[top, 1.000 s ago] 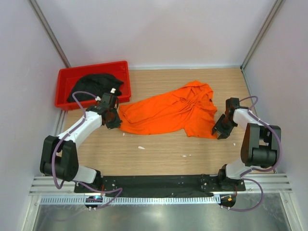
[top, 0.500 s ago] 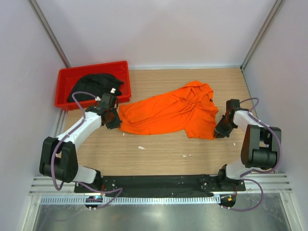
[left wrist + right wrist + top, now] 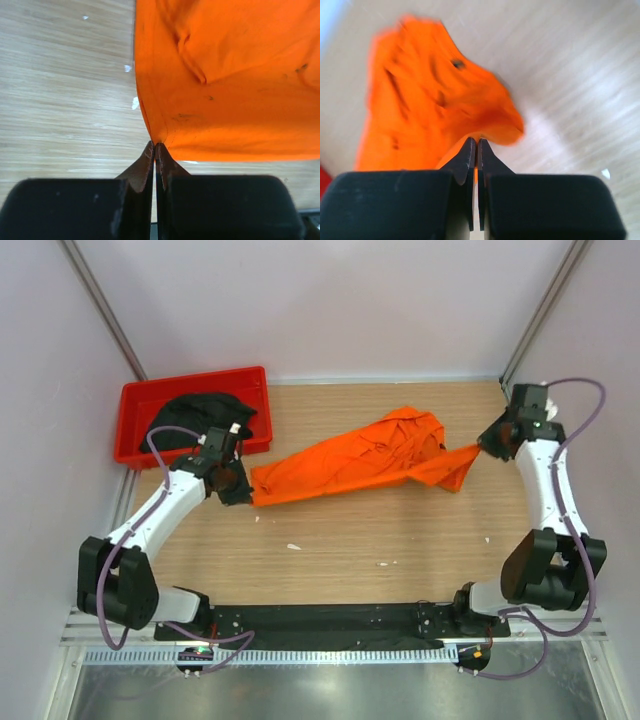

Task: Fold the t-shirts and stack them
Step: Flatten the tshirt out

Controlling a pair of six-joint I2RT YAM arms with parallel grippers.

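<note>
Right gripper (image 3: pixel 484 445) swung to upper right, clamped on orange t-shirt (image 3: pixel 360 462); left gripper (image 3: pixel 247 492) clamped its left end.

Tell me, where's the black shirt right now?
Seen from above, the black t-shirt lies crumpled inside the red bin at the far left, just beyond the left pincer gripping the orange t-shirt.

- One orange t-shirt (image 3: pixel 360 462) and one black t-shirt (image 3: pixel 195 415) are counted.
- One red bin (image 3: pixel 132 425) is seen.
- Two grippers are counted: left gripper (image 3: pixel 247 492), right gripper (image 3: pixel 483 445).
</note>
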